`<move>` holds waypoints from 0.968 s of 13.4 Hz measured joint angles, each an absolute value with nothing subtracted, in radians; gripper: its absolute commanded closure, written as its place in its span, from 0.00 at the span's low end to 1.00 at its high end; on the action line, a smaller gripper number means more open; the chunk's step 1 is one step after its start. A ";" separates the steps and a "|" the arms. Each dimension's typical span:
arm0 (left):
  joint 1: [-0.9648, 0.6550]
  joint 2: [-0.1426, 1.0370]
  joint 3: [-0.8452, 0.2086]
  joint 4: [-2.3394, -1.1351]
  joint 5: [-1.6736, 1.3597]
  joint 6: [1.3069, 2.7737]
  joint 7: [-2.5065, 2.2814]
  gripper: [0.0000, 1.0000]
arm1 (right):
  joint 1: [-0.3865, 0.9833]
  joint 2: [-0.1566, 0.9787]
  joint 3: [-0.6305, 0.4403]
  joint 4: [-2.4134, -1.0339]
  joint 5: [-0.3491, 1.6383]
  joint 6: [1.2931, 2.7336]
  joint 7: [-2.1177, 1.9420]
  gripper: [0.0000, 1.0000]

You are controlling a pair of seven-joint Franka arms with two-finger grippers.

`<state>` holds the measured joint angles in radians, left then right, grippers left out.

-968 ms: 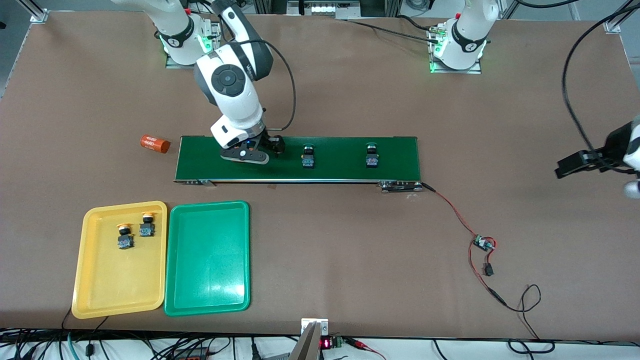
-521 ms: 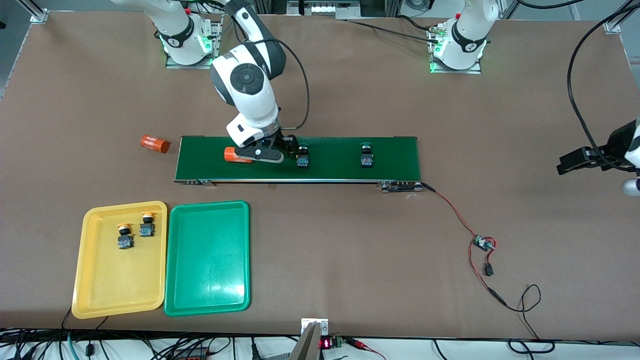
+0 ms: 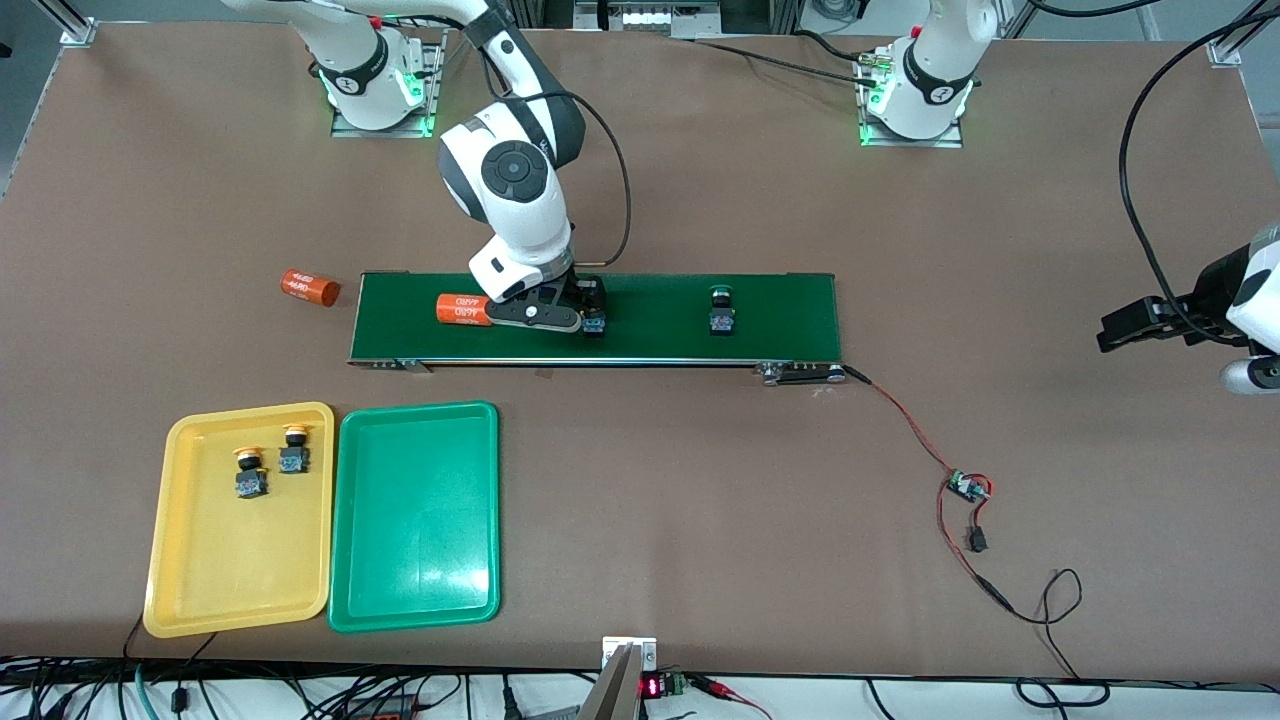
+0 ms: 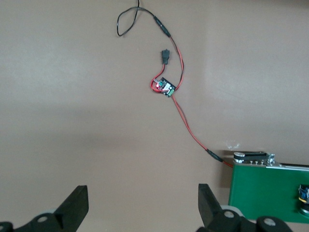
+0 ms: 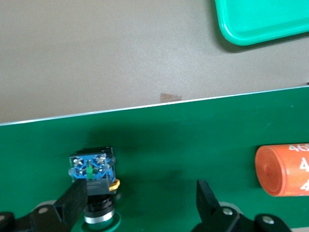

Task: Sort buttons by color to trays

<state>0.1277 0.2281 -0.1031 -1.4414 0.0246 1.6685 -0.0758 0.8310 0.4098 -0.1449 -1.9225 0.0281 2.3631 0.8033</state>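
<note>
Two buttons with green caps are on the conveyor belt [image 3: 600, 345]. The nearer green button [image 3: 596, 322] lies directly under the right gripper [image 3: 585, 312], and the second green button [image 3: 721, 311] stands alone on the belt, more toward the left arm's end. Two yellow-capped buttons [image 3: 268, 467] already rest in the yellow tray [image 3: 175, 590], while the green tray [image 3: 415, 610] beside it has nothing in it.

The right gripper has its jaws released and wide. In the right wrist view the button [image 5: 92, 171] is close to one finger [image 5: 72, 203], not in the middle of the gap, so I think the gripper needs a small correction before it closes. An orange cylinder [image 3: 462, 310] lies on the belt just beside the gripper. It is not a button and the jaws should not catch it. Another orange cylinder [image 3: 309, 288] lies on the tabletop [image 3: 700, 520], off the belt's end.

The button looks small, light and stiff, made of hard plastic. The blue-black block body has flat sides, and this seems the best place to hold it. The round cap is probably smooth and could slip out, and the terminal face with small metal screws is better not squeezed.

The left gripper [image 3: 1125, 330] waits over the bare tabletop at its own end, jaws also released, holding nothing
</note>
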 measured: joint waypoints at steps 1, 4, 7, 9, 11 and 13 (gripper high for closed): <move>0.128 0.212 -0.103 -1.472 0.025 1.697 -0.076 0.00 | 0.831 0.410 -0.145 -1.922 0.028 2.363 0.803 0.00; 0.128 0.143 -0.103 -1.585 0.025 1.758 -0.076 0.00 | 0.832 0.410 -0.145 -1.922 0.028 2.365 0.803 0.00; 0.128 0.111 -0.103 -1.616 0.025 1.752 -0.076 0.00 | 0.835 0.412 -0.145 -1.922 0.028 2.369 0.803 0.00; 0.128 0.110 -0.102 -1.600 0.025 1.753 -0.076 0.00 | 0.837 0.422 -0.145 -1.922 0.028 2.370 0.803 0.00; 0.129 0.109 -0.100 -1.573 0.025 1.730 -0.075 0.00 | 0.838 0.442 -0.145 -1.922 0.028 2.383 0.803 0.05; 0.130 0.109 -0.100 -1.562 0.025 1.699 -0.068 0.00 | 0.839 0.465 -0.145 -1.922 0.028 2.393 0.803 0.26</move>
<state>0.1298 0.1088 -0.1001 -1.5624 0.0246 1.6986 -0.0682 0.8392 0.4645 -0.1449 -1.9219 0.0279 2.3928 0.8032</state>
